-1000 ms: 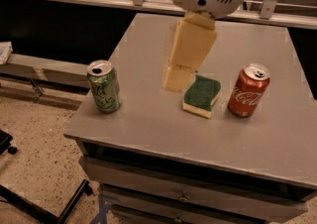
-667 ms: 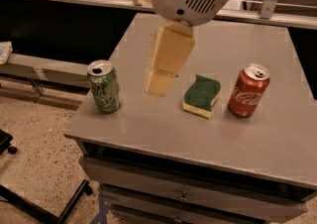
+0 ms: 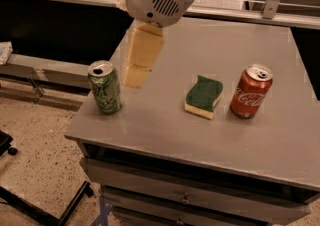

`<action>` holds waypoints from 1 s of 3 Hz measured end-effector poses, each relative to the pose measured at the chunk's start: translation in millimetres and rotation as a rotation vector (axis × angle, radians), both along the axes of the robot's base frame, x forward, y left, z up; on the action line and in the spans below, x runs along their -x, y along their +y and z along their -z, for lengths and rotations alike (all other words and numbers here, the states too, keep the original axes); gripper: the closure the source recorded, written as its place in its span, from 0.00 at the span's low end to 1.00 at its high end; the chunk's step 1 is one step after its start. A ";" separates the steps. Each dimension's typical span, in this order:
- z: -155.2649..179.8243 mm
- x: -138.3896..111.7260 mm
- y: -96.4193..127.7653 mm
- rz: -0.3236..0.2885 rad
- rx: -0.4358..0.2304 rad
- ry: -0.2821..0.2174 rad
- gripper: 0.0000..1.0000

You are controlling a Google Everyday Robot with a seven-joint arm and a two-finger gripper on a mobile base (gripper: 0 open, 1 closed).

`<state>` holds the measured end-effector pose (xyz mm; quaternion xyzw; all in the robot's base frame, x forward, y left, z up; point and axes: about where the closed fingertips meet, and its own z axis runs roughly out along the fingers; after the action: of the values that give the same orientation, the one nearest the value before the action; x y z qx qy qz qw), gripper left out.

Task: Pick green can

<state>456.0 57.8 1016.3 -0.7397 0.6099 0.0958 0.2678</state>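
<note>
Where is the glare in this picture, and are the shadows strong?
Camera view: warm, dim light; shine on the tops of the green can and red can; faint shadows beside them and the sponge; the gripper hangs beside the green can, evenly lit.

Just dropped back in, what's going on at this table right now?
The robot arm is going for the green can, which stands upright near the front left corner of the table. The gripper hangs close to the can, on its right in the view and a little behind it. The can is not yet grasped. A sponge and a red can sit further right, apart from the arm.
</note>
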 end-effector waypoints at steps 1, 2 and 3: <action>12.4 -18.8 18.6 -0.014 -0.002 0.006 0.00; 27.9 -34.6 30.7 -0.021 -0.008 0.016 0.00; 47.6 -45.3 42.7 -0.037 -0.013 0.038 0.00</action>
<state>501.2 100.4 968.7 -0.7470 0.6006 0.1188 0.2592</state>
